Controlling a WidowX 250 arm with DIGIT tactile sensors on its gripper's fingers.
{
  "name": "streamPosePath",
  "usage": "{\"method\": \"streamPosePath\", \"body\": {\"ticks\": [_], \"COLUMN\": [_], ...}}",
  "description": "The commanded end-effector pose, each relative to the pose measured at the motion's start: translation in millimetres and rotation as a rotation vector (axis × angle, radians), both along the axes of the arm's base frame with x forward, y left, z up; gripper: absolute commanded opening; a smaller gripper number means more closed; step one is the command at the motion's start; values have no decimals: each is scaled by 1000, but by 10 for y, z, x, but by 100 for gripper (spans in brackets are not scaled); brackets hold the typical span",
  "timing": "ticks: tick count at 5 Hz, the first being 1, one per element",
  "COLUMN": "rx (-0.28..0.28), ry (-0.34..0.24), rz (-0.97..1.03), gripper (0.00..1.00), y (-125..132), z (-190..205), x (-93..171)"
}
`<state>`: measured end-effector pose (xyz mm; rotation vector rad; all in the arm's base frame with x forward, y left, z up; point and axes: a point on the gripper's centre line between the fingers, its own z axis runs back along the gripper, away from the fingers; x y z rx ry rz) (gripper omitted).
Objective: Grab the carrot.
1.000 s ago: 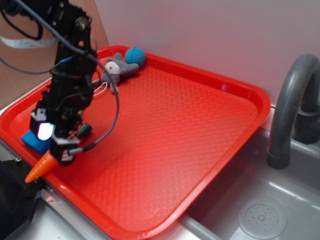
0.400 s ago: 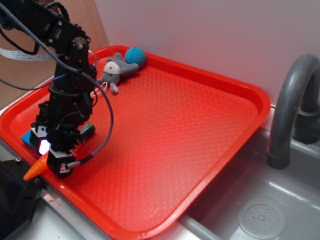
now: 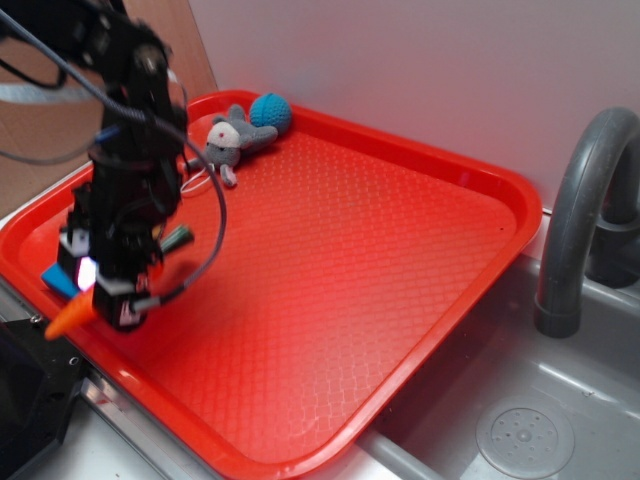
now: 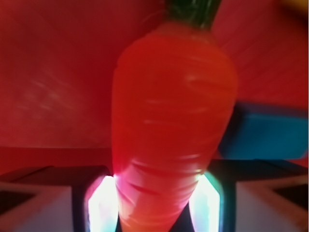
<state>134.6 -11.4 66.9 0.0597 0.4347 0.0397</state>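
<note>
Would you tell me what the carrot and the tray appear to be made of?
The carrot looks like glossy moulded plastic: bright highlights streak its smooth orange skin where it sits between the fingers of the hand. The tray looks like rigid red plastic, going by its embossed, textured surface and raised rim.

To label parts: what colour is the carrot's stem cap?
Dark green, on the glossy orange plastic toy carrot; the wrist view shows it best.
</note>
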Motion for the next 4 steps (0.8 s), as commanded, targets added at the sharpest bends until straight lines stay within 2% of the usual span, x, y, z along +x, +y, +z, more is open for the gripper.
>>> {"method": "streamPosePath", "body": {"ticks": [1, 2, 3, 4], "rx": [-81, -131, -165, -142], "ry": [-392, -486, -544, -550], "rz": [199, 222, 157, 47], "gripper": [0, 0, 0, 0], "y": [322, 394, 281, 19], "z": [1050, 1352, 1483, 1514], "x": [545, 746, 864, 518]}}
